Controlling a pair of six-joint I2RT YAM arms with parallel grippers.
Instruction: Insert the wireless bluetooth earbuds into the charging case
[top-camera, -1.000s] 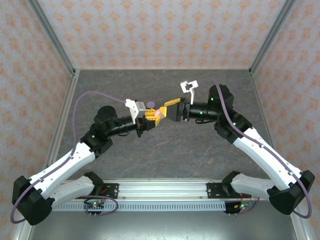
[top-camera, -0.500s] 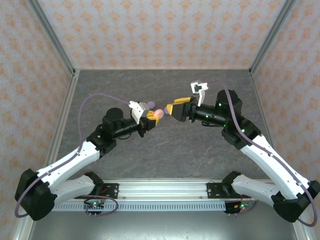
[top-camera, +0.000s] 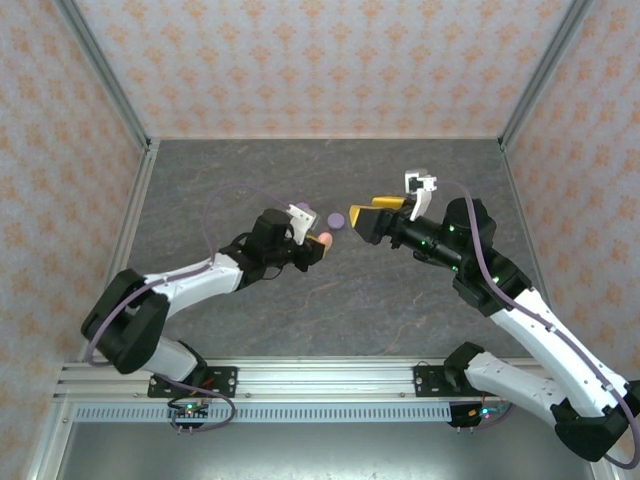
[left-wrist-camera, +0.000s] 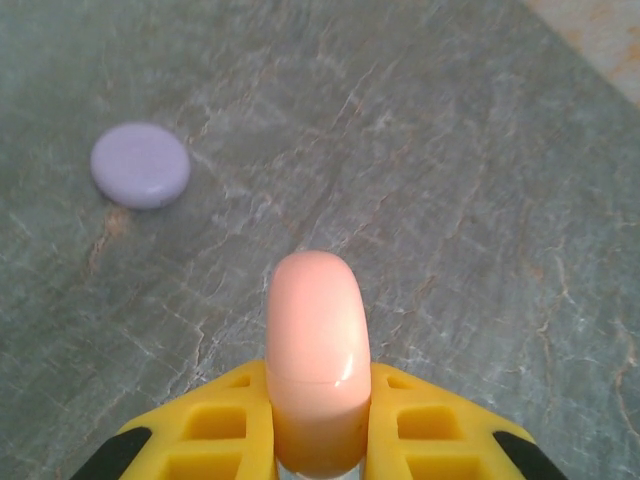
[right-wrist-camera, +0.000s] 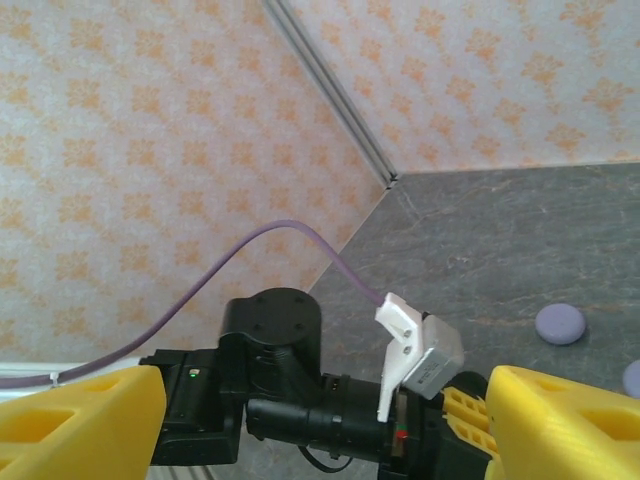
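Walls (top-camera: 300, 60): orange-patterned paper panels on three sides, joined by metal corner posts.
Table (top-camera: 300, 300): dark grey top with pale stone veining, with a metal rail (top-camera: 320, 375) along the near edge.
Right arm (top-camera: 520, 310): white and black, rising from the near-right base and bent toward the table's middle.
Left arm (top-camera: 190, 285): stretched low from the near-left base toward the middle, with a purple cable (top-camera: 225, 195) arching over it.
Right gripper (top-camera: 355, 218) (right-wrist-camera: 328, 380): yellow fingers spread wide, aimed at the left arm's wrist, near it but apart.
Left gripper (top-camera: 318, 243) (left-wrist-camera: 318, 390): yellow fingers drawn in narrow, pressed on both sides of the pink charging case.
Pink charging case (top-camera: 324, 238) (left-wrist-camera: 315, 330): smooth rounded oblong with a thin seam across it, lid closed. It is clamped in the left gripper near the table's middle, its rounded end jutting past the fingertips.
Lilac disc (top-camera: 337, 220) (left-wrist-camera: 140, 165): flat on the table between the two grippers, near the case but apart from it.
Second lilac disc (top-camera: 303, 208) (right-wrist-camera: 560, 324): on the table just beside the left wrist's white camera mount (top-camera: 298, 212), partly hidden by it from above.
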